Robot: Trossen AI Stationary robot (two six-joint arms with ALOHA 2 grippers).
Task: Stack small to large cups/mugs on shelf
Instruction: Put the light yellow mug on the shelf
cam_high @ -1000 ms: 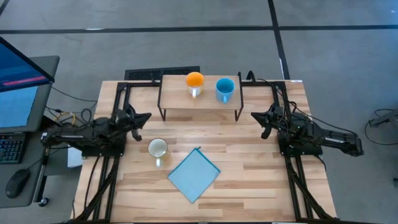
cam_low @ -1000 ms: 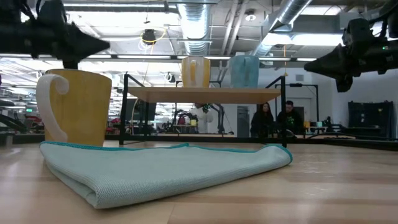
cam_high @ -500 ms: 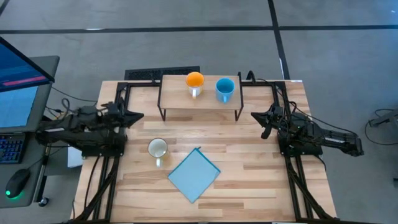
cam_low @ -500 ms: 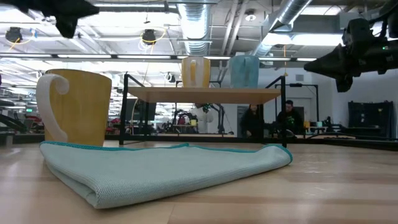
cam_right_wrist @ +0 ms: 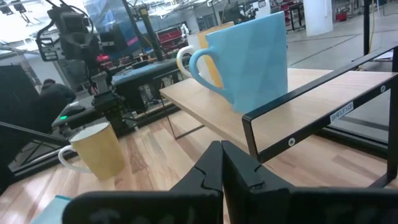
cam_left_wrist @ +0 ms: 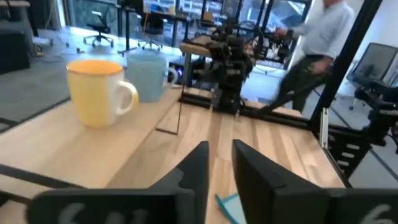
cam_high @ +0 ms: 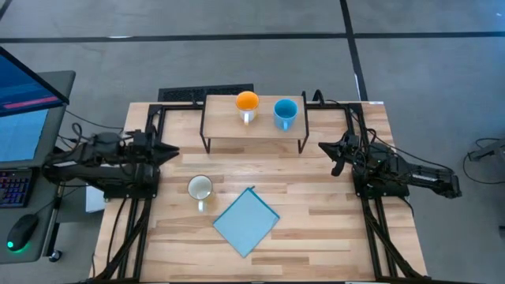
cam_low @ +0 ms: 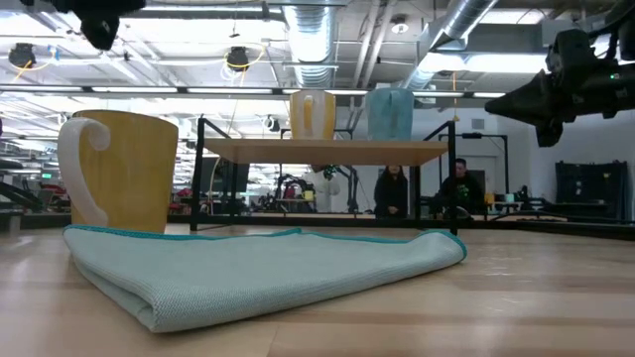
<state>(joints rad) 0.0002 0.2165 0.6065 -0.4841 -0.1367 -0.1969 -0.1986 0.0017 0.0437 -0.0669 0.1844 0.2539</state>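
Observation:
The orange mug (cam_high: 247, 102) and the light-blue mug (cam_high: 285, 112) stand upright side by side on the shelf's (cam_high: 229, 130) wood top at the table's far side. The cream mug (cam_high: 200, 188) stands on its base on the table in front of the shelf's left end. My left gripper (cam_high: 175, 150) hovers level beside the shelf's left end, its fingers (cam_left_wrist: 199, 163) a little apart with nothing between them. My right gripper (cam_high: 322, 147) hovers shut and level off the shelf's right end; its own view shows the fingertips (cam_right_wrist: 222, 149) together.
A flat light-blue cloth (cam_high: 246, 221) lies on the table near the cream mug, toward the near edge. A monitor and keyboard (cam_high: 24, 118) stand left of the table. People (cam_low: 427, 188) stand in the room beyond the table.
My left gripper has risen well above the table, drawn back a little toward the table's left edge and tipped up until it points level. The mugs, the cloth and my right arm have kept still.

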